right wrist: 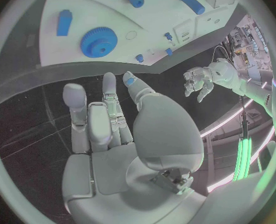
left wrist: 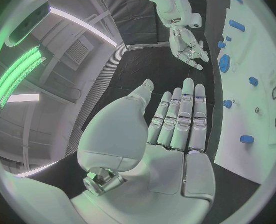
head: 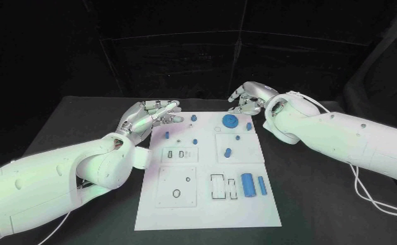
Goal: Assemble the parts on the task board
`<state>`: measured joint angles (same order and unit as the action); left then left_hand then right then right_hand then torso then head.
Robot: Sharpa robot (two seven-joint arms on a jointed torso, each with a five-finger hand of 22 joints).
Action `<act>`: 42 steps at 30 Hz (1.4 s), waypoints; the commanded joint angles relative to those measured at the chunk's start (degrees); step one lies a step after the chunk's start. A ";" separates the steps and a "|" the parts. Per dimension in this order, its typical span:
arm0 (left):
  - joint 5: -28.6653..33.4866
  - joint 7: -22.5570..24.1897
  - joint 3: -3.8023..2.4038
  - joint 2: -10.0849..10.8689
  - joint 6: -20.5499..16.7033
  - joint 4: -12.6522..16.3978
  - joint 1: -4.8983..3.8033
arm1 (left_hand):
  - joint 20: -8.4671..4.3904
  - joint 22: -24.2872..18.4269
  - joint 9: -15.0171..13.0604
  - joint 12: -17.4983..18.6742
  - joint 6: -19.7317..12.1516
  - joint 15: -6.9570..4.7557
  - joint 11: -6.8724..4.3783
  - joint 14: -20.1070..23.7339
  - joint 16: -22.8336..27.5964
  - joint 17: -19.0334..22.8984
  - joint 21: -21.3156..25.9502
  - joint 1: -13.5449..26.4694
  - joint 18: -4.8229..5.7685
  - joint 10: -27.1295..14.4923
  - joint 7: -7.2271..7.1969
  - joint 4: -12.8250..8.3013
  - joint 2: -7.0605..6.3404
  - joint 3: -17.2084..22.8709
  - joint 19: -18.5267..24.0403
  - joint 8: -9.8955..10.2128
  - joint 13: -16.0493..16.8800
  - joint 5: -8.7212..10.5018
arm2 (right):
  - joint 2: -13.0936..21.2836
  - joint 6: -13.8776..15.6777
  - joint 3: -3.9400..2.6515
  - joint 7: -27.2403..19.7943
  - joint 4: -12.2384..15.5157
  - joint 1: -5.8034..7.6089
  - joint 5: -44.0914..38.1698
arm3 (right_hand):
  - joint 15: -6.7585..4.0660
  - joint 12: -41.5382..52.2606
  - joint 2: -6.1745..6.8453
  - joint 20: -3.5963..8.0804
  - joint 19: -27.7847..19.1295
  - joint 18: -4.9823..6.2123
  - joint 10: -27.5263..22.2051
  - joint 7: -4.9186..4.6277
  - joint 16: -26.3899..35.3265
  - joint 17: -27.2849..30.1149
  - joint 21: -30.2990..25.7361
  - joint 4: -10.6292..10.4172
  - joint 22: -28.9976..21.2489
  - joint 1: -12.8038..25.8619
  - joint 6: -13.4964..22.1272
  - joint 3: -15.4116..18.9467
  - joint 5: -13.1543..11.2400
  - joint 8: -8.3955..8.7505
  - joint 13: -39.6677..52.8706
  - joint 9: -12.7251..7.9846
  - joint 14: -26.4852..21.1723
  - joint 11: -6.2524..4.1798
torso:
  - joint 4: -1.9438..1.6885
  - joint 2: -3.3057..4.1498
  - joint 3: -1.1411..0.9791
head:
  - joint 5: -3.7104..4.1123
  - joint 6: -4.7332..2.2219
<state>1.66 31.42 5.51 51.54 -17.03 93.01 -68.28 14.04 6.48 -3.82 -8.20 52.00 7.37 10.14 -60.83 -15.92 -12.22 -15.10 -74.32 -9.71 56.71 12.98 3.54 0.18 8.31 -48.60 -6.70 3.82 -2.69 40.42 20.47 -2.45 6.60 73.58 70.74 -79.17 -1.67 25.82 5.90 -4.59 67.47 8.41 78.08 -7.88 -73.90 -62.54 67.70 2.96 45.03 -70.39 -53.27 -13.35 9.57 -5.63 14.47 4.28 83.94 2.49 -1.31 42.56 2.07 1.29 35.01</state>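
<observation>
Task board [head: 207,199] lies between both hands — apparently untouched.

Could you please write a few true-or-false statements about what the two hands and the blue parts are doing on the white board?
1. The silver left hand holds a blue part. False: it holds nothing, fingers extended.
2. The round blue toothed gear lies at the far end of the white task board. True.
3. The silver right hand rests on the gear. False: it hovers beyond the board's far edge.
4. Two long blue cylinders lie side by side near the board's right edge. True.
</observation>
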 commanded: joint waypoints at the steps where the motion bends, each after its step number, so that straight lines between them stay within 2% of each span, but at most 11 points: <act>1: -0.29 0.33 -0.05 -0.03 0.84 0.03 -0.10 | 0.16 -0.08 0.03 0.31 0.12 0.12 0.10 0.43 -0.36 -0.05 0.24 0.01 -0.81 -0.44 0.16 -0.33 0.50 0.11 0.05 0.24 -0.08 -0.15 | 0.96 -4.39 -0.17 3.00 0.66 0.18 6.08 | -0.15 12.01 0.25 0.25 1.68 -0.89 -2.04 0.04 -4.40 -5.97 1.96 -1.79 2.95 -0.86 0.71 2.73 1.08 0.49 13.35 -0.22 3.17 0.00 | 0.48 -0.04 -0.12 | -0.13 -0.01; 2: -0.29 0.36 -0.05 -0.07 0.83 -0.02 -0.10 | 0.16 -0.08 0.03 0.31 0.12 0.12 0.10 0.43 -0.36 -0.05 0.24 0.01 -0.81 -0.44 0.16 -0.33 0.50 0.11 0.05 0.24 -0.08 -0.15 | 1.26 -5.04 -0.22 3.37 0.61 0.20 5.69 | -0.02 16.19 0.30 0.14 2.03 -0.99 -1.88 -0.11 -5.47 -7.65 2.44 -2.42 3.80 -0.82 1.06 3.54 1.07 0.61 18.05 -0.26 3.28 0.16 | 0.49 -0.03 -0.13 | -0.12 0.03; 3: -0.29 0.45 -0.05 -0.17 0.79 -0.11 -0.11 | 0.16 -0.08 0.03 0.31 0.13 0.11 0.09 0.44 -0.38 -0.06 0.25 -0.03 -0.82 -0.44 0.16 -0.39 0.51 0.14 0.04 0.25 -0.08 -0.15 | 1.48 -5.92 -0.27 3.88 0.42 0.23 5.03 | 0.06 22.70 0.06 -0.35 2.34 -1.22 -4.00 -0.42 -6.94 -9.75 3.16 -3.75 4.88 -2.22 1.31 5.36 1.29 0.46 26.00 -0.18 3.23 0.35 | 0.47 -0.01 -0.16 | -0.05 0.03; 4: -0.29 0.51 -0.05 -0.24 0.77 -0.18 -0.10 | 0.16 -0.09 0.03 0.31 0.14 0.11 0.08 0.43 -0.40 -0.07 0.25 -0.06 -0.82 -0.43 0.16 -0.43 0.52 0.16 0.04 0.25 -0.08 -0.15 | 1.52 -6.59 -0.29 4.26 0.20 0.25 4.57 | 0.33 24.61 0.13 -0.28 2.49 -1.18 -3.66 -0.45 -7.41 -10.52 3.40 -4.46 5.28 -1.85 1.65 6.08 1.18 0.56 28.20 -0.24 3.32 0.56 | 0.36 0.02 -0.16 | 0.09 0.06; 10: -0.29 0.62 -0.05 -0.58 0.76 -0.58 -0.10 | 0.15 -0.10 0.01 0.29 0.20 0.08 0.06 0.40 -0.48 -0.12 0.25 -0.17 -0.83 -0.38 0.14 -0.58 0.58 0.26 0.01 0.25 -0.06 -0.15 | 0.25 -9.99 -0.36 5.70 -1.57 0.29 1.26 | 0.80 30.08 0.31 -0.68 3.89 -1.65 -4.03 -0.89 -9.52 -13.97 5.30 -7.23 8.43 -3.16 2.70 9.19 1.31 0.61 35.36 -0.30 3.73 1.00 | 0.36 0.11 -0.11 | 0.12 0.15; 14: -0.29 0.60 -0.05 -0.77 0.82 -0.78 -0.10 | 0.15 -0.10 0.01 0.29 0.20 0.08 0.06 0.40 -0.48 -0.12 0.25 -0.17 -0.83 -0.38 0.14 -0.58 0.58 0.26 0.01 0.25 -0.06 -0.15 | -0.96 -11.52 -0.36 5.89 -2.74 0.29 0.23 | 0.98 31.99 0.27 -0.86 4.17 -1.77 -3.85 -1.09 -10.21 -15.16 5.83 -8.25 9.24 -4.23 3.25 10.15 1.34 0.67 37.93 -0.31 3.87 1.19 | 0.32 0.12 -0.12 | 0.21 0.28; 19: -0.29 0.56 -0.05 -0.94 0.90 -0.99 -0.09 | 0.15 -0.10 0.01 0.29 0.20 0.08 0.06 0.40 -0.48 -0.12 0.25 -0.17 -0.83 -0.38 0.14 -0.58 0.58 0.26 0.01 0.25 -0.06 -0.15 | -2.89 -13.23 -0.34 5.60 -4.77 0.27 -0.39 | 1.13 33.58 0.16 -1.02 4.21 -1.81 -3.66 -1.27 -10.84 -16.31 6.13 -8.86 9.61 -5.35 3.78 10.71 1.37 0.74 40.07 -0.33 4.03 1.36 | 0.36 0.09 -0.08 | 0.21 0.36; 25: -0.29 0.52 -0.05 -1.05 0.95 -1.17 -0.09 | 0.14 -0.11 0.01 0.28 0.23 0.07 0.05 0.39 -0.52 -0.14 0.26 -0.21 -0.83 -0.36 0.13 -0.65 0.65 0.33 -0.01 0.26 -0.06 -0.15 | -4.87 -13.84 -0.31 5.20 -6.60 0.24 -1.68 | 1.32 36.69 -0.24 -1.21 4.32 -1.88 -2.72 -1.44 -11.42 -17.34 6.53 -9.27 10.16 -6.62 4.17 11.04 1.56 0.67 43.77 -0.30 4.16 1.54 | 0.32 0.14 -0.10 | 0.13 0.52; 28: -0.29 0.50 -0.05 -1.10 0.98 -1.22 -0.09 | 0.14 -0.11 0.01 0.28 0.23 0.07 0.05 0.39 -0.52 -0.14 0.26 -0.21 -0.83 -0.36 0.13 -0.65 0.65 0.33 -0.01 0.26 -0.06 -0.15 | -5.36 -13.78 -0.30 5.17 -7.05 0.23 -2.27 | 1.36 37.62 -0.40 -1.26 4.32 -1.88 -2.44 -1.46 -11.55 -17.57 6.61 -9.34 10.26 -6.96 4.18 11.06 1.80 0.59 44.86 -0.28 4.19 1.56 | 0.25 0.11 -0.10 | 0.16 0.59; 33: -0.29 0.47 -0.05 -1.12 0.97 -1.30 -0.09 | 0.14 -0.12 0.01 0.28 0.25 0.06 0.04 0.40 -0.56 -0.16 0.26 -0.27 -0.84 -0.35 0.12 -0.73 0.70 0.39 -0.02 0.27 -0.06 -0.15 | -5.85 -13.97 -0.30 5.04 -7.65 0.22 -2.67 | 1.38 38.41 -0.64 -1.30 4.31 -1.89 -2.26 -1.45 -11.68 -17.81 6.70 -9.37 10.36 -7.33 4.04 11.05 2.10 0.42 45.80 -0.23 4.22 1.58 | 0.38 0.11 -0.05 | -0.05 0.69; 42: -0.29 0.39 -0.05 -1.24 0.99 -1.42 -0.09 | 0.13 -0.13 0.01 0.28 0.26 0.06 0.04 0.41 -0.59 -0.18 0.26 -0.34 -0.84 -0.35 0.11 -0.81 0.77 0.47 -0.03 0.29 -0.06 -0.16 | -6.56 -16.68 -0.28 4.71 -7.98 0.20 -3.44 | 1.29 40.51 -1.25 -1.26 4.41 -1.95 -1.62 -1.19 -12.02 -18.44 7.06 -9.23 10.87 -8.09 2.76 11.06 2.34 -0.51 48.33 -0.01 4.30 1.40 | 0.34 0.14 -0.09 | 0.08 0.88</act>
<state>1.65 31.45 5.52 50.37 -16.82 91.56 -68.28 14.04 6.44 -3.82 -8.20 52.00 7.37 10.14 -60.83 -16.14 -12.34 -15.10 -74.54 -9.71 56.71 12.98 2.98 0.40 8.87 -48.60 -6.70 3.82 -2.69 33.89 5.96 -2.71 11.65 65.64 70.84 -81.47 -0.82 66.16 4.49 -5.92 71.57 7.56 76.07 -9.12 -85.71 -74.93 74.48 -6.23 55.87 -77.97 -50.20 -2.42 11.69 -5.95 62.64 4.20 83.93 3.89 -0.96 42.69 2.00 1.28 35.85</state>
